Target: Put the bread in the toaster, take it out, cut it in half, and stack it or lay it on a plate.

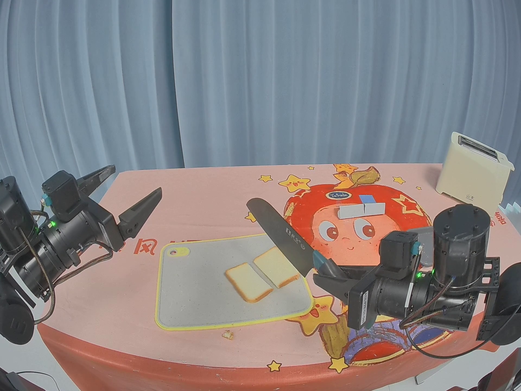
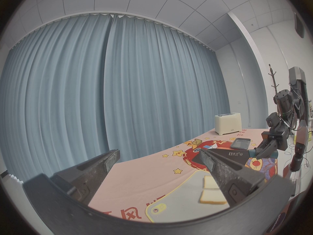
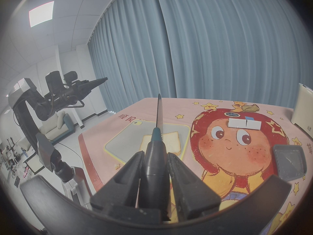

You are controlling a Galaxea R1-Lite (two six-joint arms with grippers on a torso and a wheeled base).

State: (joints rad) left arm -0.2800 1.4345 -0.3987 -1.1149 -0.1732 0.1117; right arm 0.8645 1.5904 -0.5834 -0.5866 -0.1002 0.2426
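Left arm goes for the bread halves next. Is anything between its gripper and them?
Nothing visible. Only bare cutting board lies between the open left gripper and the two bread halves. The knife, held in the right gripper, hangs by the right-hand half's far edge, on the side away from the left gripper.

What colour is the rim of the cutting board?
Yellow, around a grey board; clearest in the head view.

Tablecloth matt printed cloth; cutting board smooth matt plastic; knife blade dark, matt; toaster smooth cream plastic
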